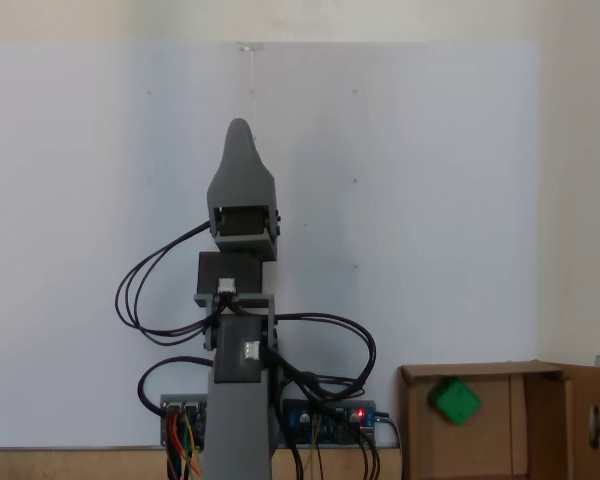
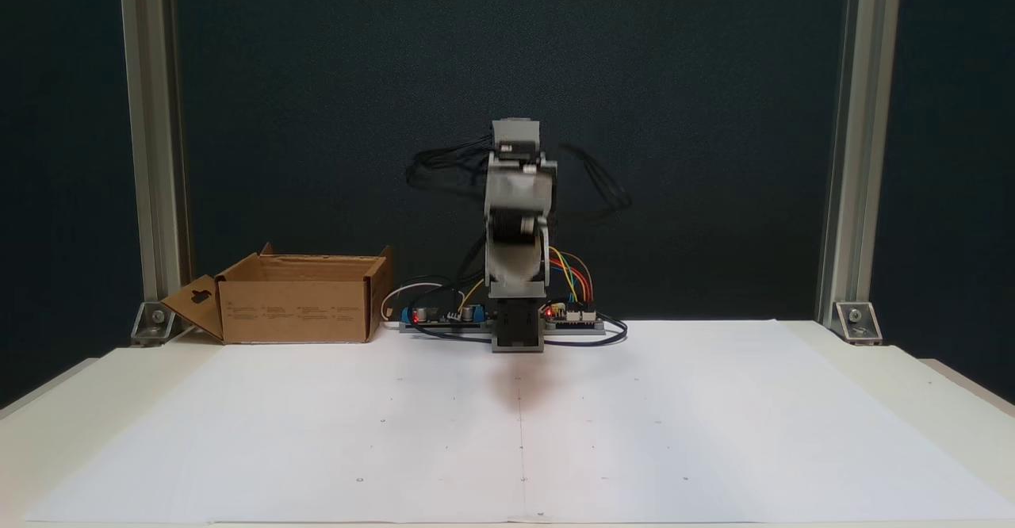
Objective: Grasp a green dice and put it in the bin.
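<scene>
White paper sheet [image 2: 317, 433] lies bare nearest me; small bright green rounded-corner dice [image 1: 454, 400] sits inside the brown cardboard bin [image 1: 480, 440], probably light, rigid, slick, best pinched across flat faces; grey gripper [image 1: 240, 135] state I cannot tell.

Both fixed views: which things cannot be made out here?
- Gripper: its jaws overlap from above, and the front view blurs the arm, so open or shut is unclear.
- Green dice: pips too small from above; the bin wall hides it from the front.
</scene>
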### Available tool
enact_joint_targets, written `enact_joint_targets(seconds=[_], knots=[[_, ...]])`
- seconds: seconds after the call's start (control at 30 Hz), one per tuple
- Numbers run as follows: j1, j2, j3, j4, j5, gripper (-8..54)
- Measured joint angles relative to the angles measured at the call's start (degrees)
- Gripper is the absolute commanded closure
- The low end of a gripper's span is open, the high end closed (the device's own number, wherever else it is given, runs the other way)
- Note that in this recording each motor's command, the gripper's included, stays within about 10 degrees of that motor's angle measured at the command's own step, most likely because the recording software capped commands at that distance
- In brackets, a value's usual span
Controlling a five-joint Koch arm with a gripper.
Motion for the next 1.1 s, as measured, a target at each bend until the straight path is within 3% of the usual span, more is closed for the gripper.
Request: enact_joint_targets(seconds=[1.1], knots=[[0.8,0.0,24.7,-44.6,0.0,0.3]])
